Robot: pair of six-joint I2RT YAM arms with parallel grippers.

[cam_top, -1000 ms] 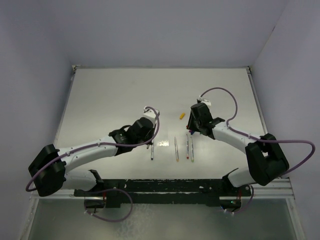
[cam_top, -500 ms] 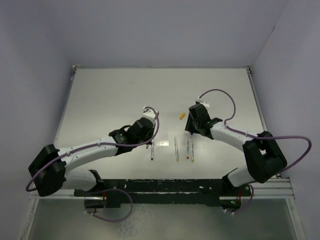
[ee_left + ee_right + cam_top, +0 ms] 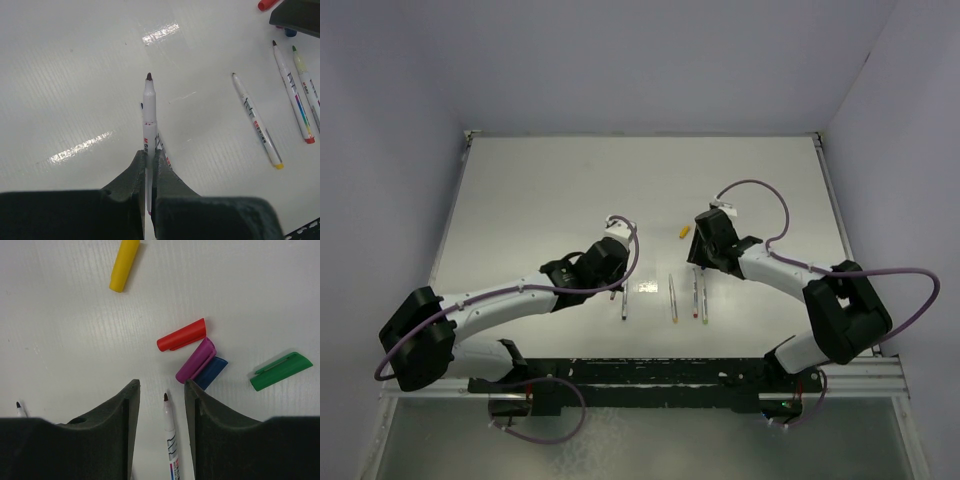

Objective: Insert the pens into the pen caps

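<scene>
My left gripper (image 3: 149, 152) is shut on a silver-grey pen (image 3: 149, 117) whose dark tip points away from me, above the table. A second pen (image 3: 163, 151) lies just under it. My right gripper (image 3: 161, 390) is open and low over the table, its jaws on either side of a lying pen (image 3: 170, 435) without touching it. Just ahead lie the red cap (image 3: 181, 335), purple cap (image 3: 196, 360), blue cap (image 3: 212, 372) and green cap (image 3: 280, 371). The yellow cap (image 3: 125, 264) lies further off. In the top view the left gripper (image 3: 617, 280) and right gripper (image 3: 701, 262) flank the pen row.
Three more pens (image 3: 255, 122), (image 3: 292, 95), (image 3: 308, 87) lie side by side right of my left gripper. In the top view the yellow cap (image 3: 684, 231) lies alone behind the pen row (image 3: 673, 298). The white table (image 3: 540, 190) has raised edges, and the arm bases stand at its near edge.
My right gripper has shifted slightly left and nearer over the pen row. My left gripper holds its pen in almost the same place.
</scene>
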